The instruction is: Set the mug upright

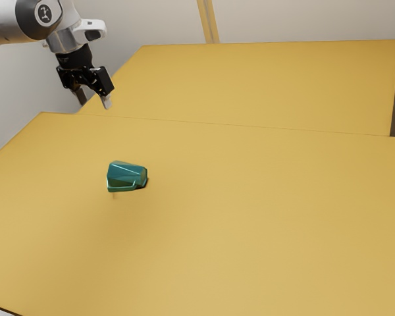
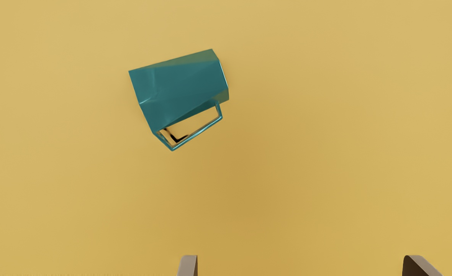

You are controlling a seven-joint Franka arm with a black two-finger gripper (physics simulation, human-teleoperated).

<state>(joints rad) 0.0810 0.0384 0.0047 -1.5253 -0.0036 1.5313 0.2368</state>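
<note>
Broad yellow table (image 1: pixel 263 230), pale wall (image 1: pixel 303 20) beyond, narrow yellow strip (image 1: pixel 209 21)

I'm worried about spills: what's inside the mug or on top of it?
Nothing rests on the mug, which lies on its side. Its walls hide the inside, so I can't tell whether anything is in there.

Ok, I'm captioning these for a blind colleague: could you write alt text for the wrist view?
A teal mug lies on its side on a yellow table, its handle toward the robot's fingers, which stand open and clear of it.
</note>
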